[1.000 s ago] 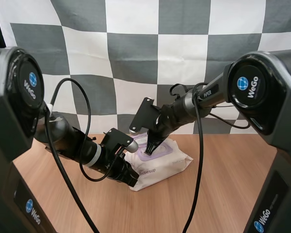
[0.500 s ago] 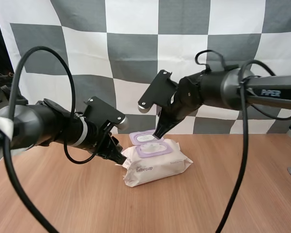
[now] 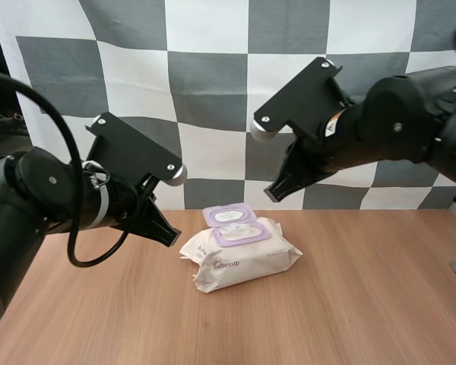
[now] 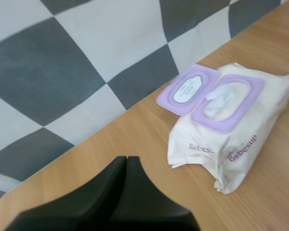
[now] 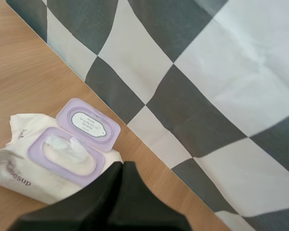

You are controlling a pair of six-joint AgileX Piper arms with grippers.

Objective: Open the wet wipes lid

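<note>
A soft, light-looking wet wipes pack (image 3: 243,262) lies on the table (image 3: 365,304), lid (image 3: 229,214) flipped open; we judge the stiff lid edge best for pinching. Our left gripper (image 3: 168,236) and right gripper (image 3: 274,195) hang nearby, closed, empty.

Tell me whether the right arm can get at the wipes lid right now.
Likely yes. The lid lies flipped open at the far edge of the pack, and the right fingers, shut, hang above it with nothing between.
</note>
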